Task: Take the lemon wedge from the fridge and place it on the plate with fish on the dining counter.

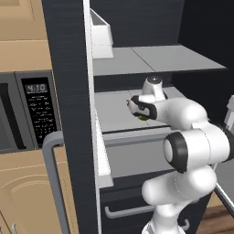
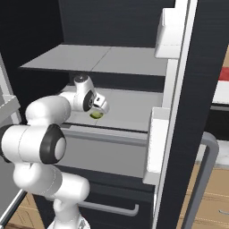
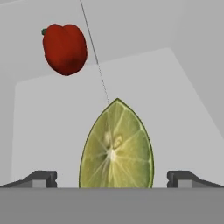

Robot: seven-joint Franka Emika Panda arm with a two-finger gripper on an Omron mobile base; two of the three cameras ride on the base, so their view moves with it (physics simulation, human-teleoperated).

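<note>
Lemon wedge [image 3: 116, 146] at twelve o'clock between wide-open, empty gripper [image 3: 112, 178] fingertips; likely light, slick, soft: pinch flat sides.

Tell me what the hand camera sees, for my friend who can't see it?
A yellow-green lemon wedge lies cut side up on the pale fridge shelf, right between the two dark fingertips of the open gripper. A small red fruit sits farther back on the same shelf, up and to the left.
</note>
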